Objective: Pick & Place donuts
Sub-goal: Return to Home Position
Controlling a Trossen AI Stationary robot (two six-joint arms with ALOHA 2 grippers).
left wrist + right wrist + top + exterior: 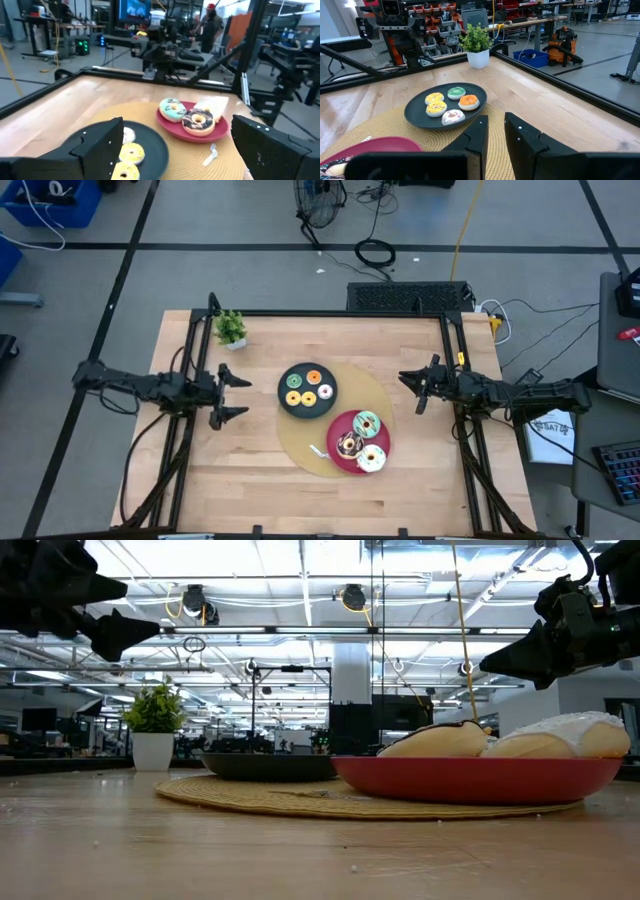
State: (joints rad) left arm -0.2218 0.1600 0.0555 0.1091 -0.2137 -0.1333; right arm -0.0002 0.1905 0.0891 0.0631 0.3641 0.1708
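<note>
Several small donuts, among them an orange one and a green one, lie on a round black plate. A mint-green donut, a chocolate donut and a white-iced donut lie on a red plate. Both plates rest on a round woven mat. My left gripper hangs open above the table, left of the black plate. My right gripper is slightly open, in the air right of the plates. Both point level toward the table's middle and hold nothing.
A small potted plant stands at the table's far left corner. A small white scrap lies on the mat beside the red plate. Bare wood shows around the mat. People and workbenches show in the room behind.
</note>
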